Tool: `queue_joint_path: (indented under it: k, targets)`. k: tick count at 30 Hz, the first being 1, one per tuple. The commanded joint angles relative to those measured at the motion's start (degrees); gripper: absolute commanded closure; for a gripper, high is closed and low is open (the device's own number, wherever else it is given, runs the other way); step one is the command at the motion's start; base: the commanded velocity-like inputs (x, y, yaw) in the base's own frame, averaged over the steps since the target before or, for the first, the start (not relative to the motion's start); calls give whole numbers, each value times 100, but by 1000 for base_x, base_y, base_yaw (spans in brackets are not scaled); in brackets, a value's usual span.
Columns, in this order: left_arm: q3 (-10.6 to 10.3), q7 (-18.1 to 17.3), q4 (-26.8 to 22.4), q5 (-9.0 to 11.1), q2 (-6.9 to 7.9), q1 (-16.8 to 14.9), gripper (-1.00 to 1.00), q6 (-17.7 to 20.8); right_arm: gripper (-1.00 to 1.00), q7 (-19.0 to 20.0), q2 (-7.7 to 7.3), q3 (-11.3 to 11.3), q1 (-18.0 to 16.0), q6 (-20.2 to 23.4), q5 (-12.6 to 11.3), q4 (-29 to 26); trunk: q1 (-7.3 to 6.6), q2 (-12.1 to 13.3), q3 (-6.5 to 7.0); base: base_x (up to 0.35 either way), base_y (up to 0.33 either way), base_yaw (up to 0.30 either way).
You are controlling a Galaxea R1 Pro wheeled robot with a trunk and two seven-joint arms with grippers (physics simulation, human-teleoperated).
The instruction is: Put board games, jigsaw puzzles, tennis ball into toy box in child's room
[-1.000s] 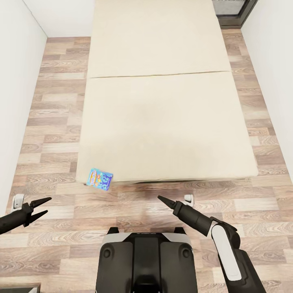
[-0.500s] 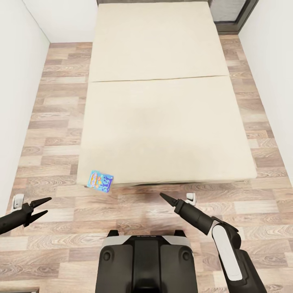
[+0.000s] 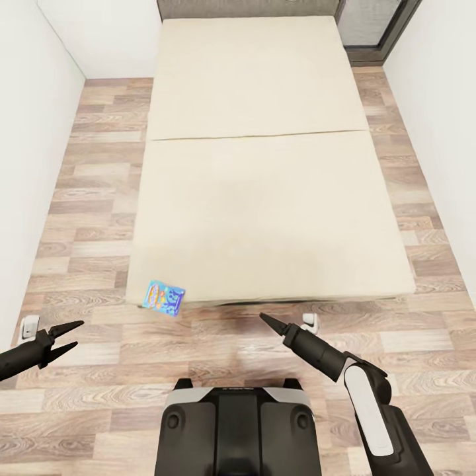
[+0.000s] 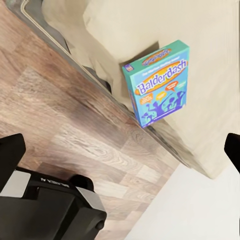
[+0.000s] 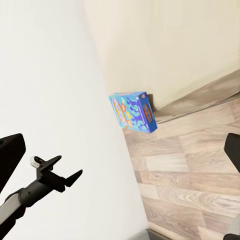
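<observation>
Wood-plank floor point(image 3: 92, 198), white walls point(image 3: 26, 132), beige bed point(image 3: 264, 192) with grey headboard at far end. Blue-teal board game point(image 3: 164, 297) at bed's near left corner, overhanging edge. Left wrist view reads box title "Balderdash" point(image 4: 161, 83); head view too small to read. Left gripper point(image 3: 68, 334) fingers parted, empty. Right gripper point(image 3: 263, 318) fingers parted wide, empty, over floor.
</observation>
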Motion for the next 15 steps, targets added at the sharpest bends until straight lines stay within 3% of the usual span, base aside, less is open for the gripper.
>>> queue_joint_path:
  k: [1, 15]
  targets:
    - [8, -13, 3, 3, 0, -3, -100, 28, -100, 15, 10, -15, -2, 40, -6, -1, 4, -8, 4, -14, 0, 22]
    - [11, -13, -5, 1, 0, -3, -100, 22, -100, 15, 44, -7, -2, 31, 5, 1, 4, -8, 136, -11, 0, 63]
